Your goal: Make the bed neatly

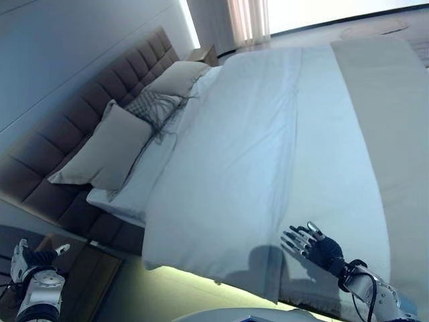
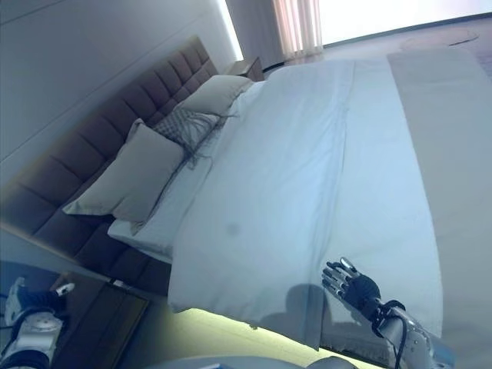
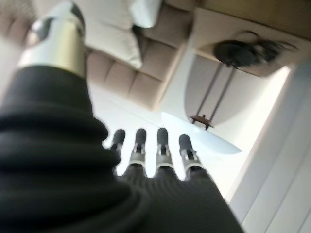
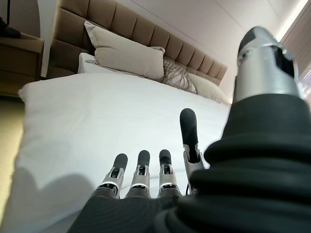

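A white duvet [image 1: 255, 154] covers the bed, smooth with faint creases, its near edge hanging over the side. A beige runner [image 1: 392, 121] lies across the foot. Pillows [image 1: 107, 151] lean on the padded headboard [image 1: 80, 114], with a patterned cushion [image 1: 155, 106] between them. My right hand [image 1: 315, 245] hovers open over the duvet's near edge, fingers straight, holding nothing; the right wrist view shows its fingers [image 4: 141, 174] above the white duvet [image 4: 97, 126]. My left hand [image 1: 30, 258] is open near the nightstand, away from the bed.
A dark wooden nightstand [image 1: 87, 268] stands beside the headboard at the lower left. Another nightstand [image 1: 201, 54] and curtains [image 1: 234, 20] are on the far side. A table lamp [image 3: 243, 51] shows in the left wrist view. Pale floor [image 1: 174, 292] runs along the bed's near side.
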